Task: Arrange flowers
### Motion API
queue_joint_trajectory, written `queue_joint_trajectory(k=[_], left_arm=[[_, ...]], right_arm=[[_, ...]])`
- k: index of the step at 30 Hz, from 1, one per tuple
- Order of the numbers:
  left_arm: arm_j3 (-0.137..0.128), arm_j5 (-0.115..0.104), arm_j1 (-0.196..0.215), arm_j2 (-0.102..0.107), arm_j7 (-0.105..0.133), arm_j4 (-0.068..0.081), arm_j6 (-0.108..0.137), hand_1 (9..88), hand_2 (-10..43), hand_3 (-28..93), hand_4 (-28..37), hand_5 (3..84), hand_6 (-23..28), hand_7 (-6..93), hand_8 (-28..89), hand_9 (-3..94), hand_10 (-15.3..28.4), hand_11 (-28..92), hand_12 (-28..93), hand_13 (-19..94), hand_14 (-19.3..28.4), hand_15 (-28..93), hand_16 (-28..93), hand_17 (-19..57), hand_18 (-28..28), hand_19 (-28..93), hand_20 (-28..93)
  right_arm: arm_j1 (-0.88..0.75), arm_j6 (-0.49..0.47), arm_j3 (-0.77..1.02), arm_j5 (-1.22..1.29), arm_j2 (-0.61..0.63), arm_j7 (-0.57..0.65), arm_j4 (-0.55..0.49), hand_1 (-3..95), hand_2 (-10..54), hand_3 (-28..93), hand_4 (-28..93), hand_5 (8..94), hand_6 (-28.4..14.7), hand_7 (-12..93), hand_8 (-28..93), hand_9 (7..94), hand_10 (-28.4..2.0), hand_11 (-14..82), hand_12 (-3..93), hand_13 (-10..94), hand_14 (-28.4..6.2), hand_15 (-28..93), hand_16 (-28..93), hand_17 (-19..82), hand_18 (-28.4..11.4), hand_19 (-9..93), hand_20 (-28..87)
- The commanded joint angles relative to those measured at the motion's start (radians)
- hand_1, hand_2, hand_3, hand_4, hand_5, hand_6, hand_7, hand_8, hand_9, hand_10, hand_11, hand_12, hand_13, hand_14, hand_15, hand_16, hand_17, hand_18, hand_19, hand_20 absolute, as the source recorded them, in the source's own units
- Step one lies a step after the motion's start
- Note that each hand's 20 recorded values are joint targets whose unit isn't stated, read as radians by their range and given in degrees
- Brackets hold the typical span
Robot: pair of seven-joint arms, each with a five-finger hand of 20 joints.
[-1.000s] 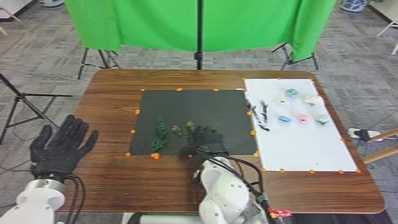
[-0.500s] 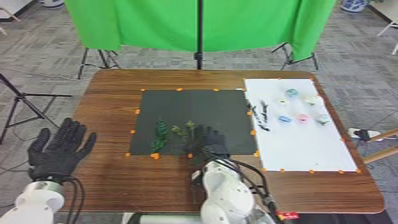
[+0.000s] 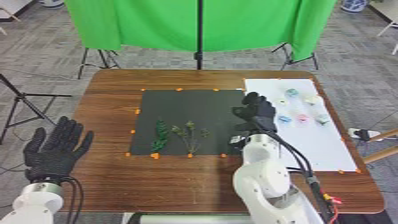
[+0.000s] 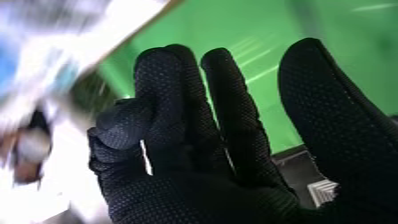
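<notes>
Here's the right hand (image 3: 256,109) by the dark mat (image 3: 182,107), fingers parted from the thumb, flowers (image 3: 303,118) around three o'clock; ideally, it lowers gently and pinches without crushing petals.

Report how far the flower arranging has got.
Done, it seems: the leafy green sprig and thin branching greenery lie side by side on the black mat. In hand: apparently nothing; the right hand is over the left edge of the white sheet. Left, probably: the blue, pink and pale flower heads, all on that sheet.
</notes>
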Motion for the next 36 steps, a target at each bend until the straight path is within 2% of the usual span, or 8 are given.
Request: queue_joint_trajectory(k=[1, 10, 16, 17, 24, 28, 33, 36], left_arm=[[0.013, 0.027, 0.012, -0.008, -0.015, -0.011, -0.028, 26.9, 15.6, 77, -28.3, 50.2, 9.0, 17.8, -10, 43.9, 16.0, 27, 13, 33, 17.6, 54, -6, -4.5, 18.5, 46, 25], [0.022, 0.037, -0.005, -0.006, -0.025, -0.008, -0.031, 27.2, 15.3, 77, -28.3, 50.1, 9.0, 17.6, -10, 43.8, 15.9, 27, 13, 33, 17.4, 54, -6, -4.6, 18.5, 46, 25], [0.023, 0.039, -0.005, -0.007, -0.035, -0.008, -0.021, 27.6, 15.1, 77, -28.3, 50.1, 9.0, 17.6, -10, 43.8, 16.0, 27, 13, 33, 17.5, 54, -6, -4.5, 18.5, 45, 25], [0.027, 0.036, -0.010, -0.006, -0.034, -0.007, -0.009, 27.6, 15.1, 77, -28.3, 50.1, 9.0, 17.6, -10, 43.8, 15.9, 27, 13, 33, 17.5, 54, -6, -4.4, 18.2, 45, 25], [0.042, 0.020, -0.013, -0.011, -0.033, 0.001, -0.007, 27.5, 15.1, 77, -28.3, 50.3, 9.2, 17.9, -10, 43.7, 16.1, 27, 13, 33, 17.6, 54, -7, -4.3, 17.3, 43, 22], [0.036, 0.022, -0.004, -0.015, -0.029, -0.003, -0.016, 27.6, 15.2, 77, -28.3, 50.4, 9.3, 18.0, -10, 43.7, 16.2, 27, 13, 33, 17.6, 54, -7, -4.4, 17.2, 43, 22], [0.035, 0.022, -0.003, -0.017, -0.031, -0.003, -0.022, 27.7, 15.2, 77, -28.3, 50.3, 9.2, 17.9, -10, 43.7, 16.1, 27, 13, 33, 17.6, 54, -7, -4.5, 17.2, 44, 21], [0.036, 0.019, -0.002, -0.020, -0.036, -0.003, -0.019, 27.7, 15.1, 77, -28.3, 50.2, 9.2, 18.1, -10, 43.7, 16.1, 27, 13, 33, 17.5, 54, -7, -4.6, 17.2, 44, 21]], right_arm=[[0.087, -0.109, 0.112, -0.003, 0.105, 0.066, 0.079, 39.6, -9.5, 85, -25, 54.3, -12.5, 26, -11, 55.7, -25.1, 27.6, 19.5, 50, -22.0, 69, 25, 38, -28.4, 93, 43], [0.086, -0.240, 0.061, -0.015, 0.089, 0.012, 0.146, 38.8, -9.5, 84, -28, 55.2, -12.0, 22, -11, 56.7, -25.4, 18.9, 16.5, 52, -21.4, 68, 26, 37, -28.4, 93, 45], [0.138, -0.233, 0.035, -0.079, 0.050, -0.013, 0.243, 37.4, -9.5, 83, -28, 54.5, -12.2, 19, -9, 55.2, -25.5, 15.8, 15.5, 52, -21.3, 68, 27, 38, -28.4, 93, 49], [0.149, -0.227, 0.031, -0.109, 0.045, -0.023, 0.267, 37.3, -9.5, 83, -28, 54.4, -12.2, 19, -9, 55.2, -25.5, 15.8, 15.5, 52, -21.2, 68, 27, 38, -28.4, 93, 51], [0.193, -0.298, 0.017, -0.124, 0.032, -0.017, 0.347, 39.2, -9.5, 84, -28, 53.5, -11.5, 25, -9, 55.4, -24.8, 17.5, 16.4, 52, -21.1, 70, 28, 39, -28.4, 93, 54], [0.183, -0.401, -0.004, -0.151, 0.058, -0.073, 0.349, 47.9, -9.5, 87, -28, 54.9, -8.2, 37, -12, 61.5, -20.5, 27.4, 19.9, 55, -19.0, 72, 33, 40, -28.4, 93, 55], [0.176, -0.490, -0.047, -0.181, 0.101, -0.145, 0.356, 50.8, -9.5, 86, -28, 57.7, -5.8, 47, -16, 65.9, -17.6, 33.9, 24.7, 59, -17.0, 72, 40, 40, -28.0, 93, 56], [0.170, -0.431, -0.051, -0.201, 0.101, -0.148, 0.375, 60.4, -9.5, 73, -28, 61.7, -2.8, 50, 7, 77.1, -12.2, 20.8, 42.3, 66, -13.1, 66, 49, 41, -27.2, 93, 54]])
